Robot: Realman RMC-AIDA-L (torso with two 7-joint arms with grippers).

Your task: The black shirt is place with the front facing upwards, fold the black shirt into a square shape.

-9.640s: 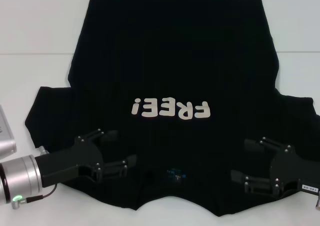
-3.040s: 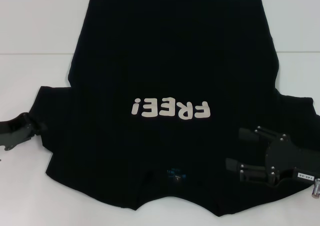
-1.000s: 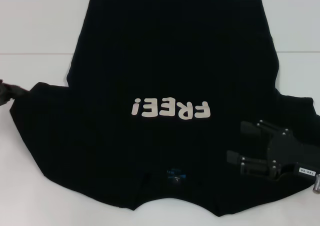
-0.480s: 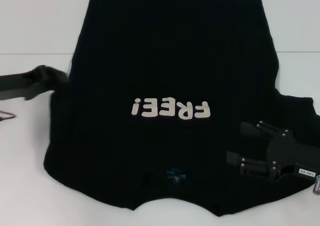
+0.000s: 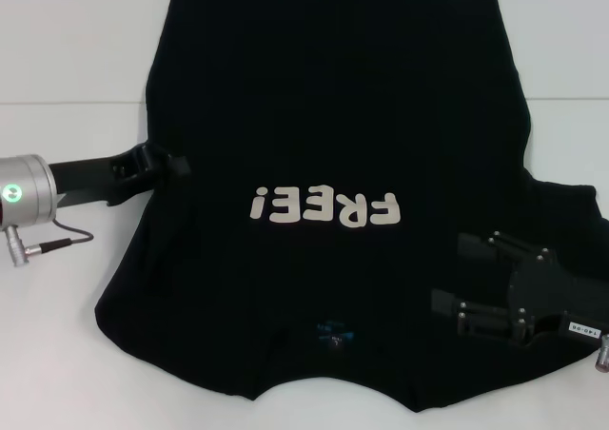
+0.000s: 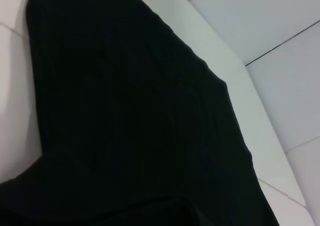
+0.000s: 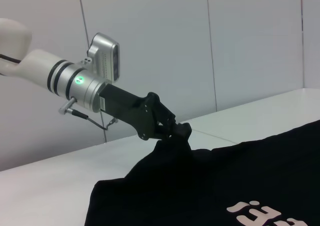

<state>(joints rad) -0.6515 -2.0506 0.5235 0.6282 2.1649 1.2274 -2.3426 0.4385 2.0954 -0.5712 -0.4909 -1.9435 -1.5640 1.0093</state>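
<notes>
The black shirt (image 5: 333, 97) lies face up on the white table, its off-white "FREE!" lettering (image 5: 324, 206) upside down to me and the blue neck label (image 5: 333, 333) near the front edge. My left gripper (image 5: 164, 164) is shut on the shirt's left sleeve and holds it lifted over the body's left edge; the right wrist view shows the cloth (image 7: 240, 176) hanging in a peak from that gripper (image 7: 181, 131). The left wrist view shows black cloth (image 6: 125, 126) with white table on both sides. My right gripper (image 5: 449, 272) rests open over the shirt's right shoulder area.
The white table (image 5: 67, 354) shows bare to the left and at the front left. A thin cable (image 5: 52, 242) loops under the left wrist. A table seam (image 5: 67, 104) runs across the back. Pale wall panels (image 7: 150, 36) stand behind the table.
My left gripper has carried the left sleeve inward, from out at the left over the shirt's left edge, so the sleeve no longer spreads out there. The right gripper has stayed put.
</notes>
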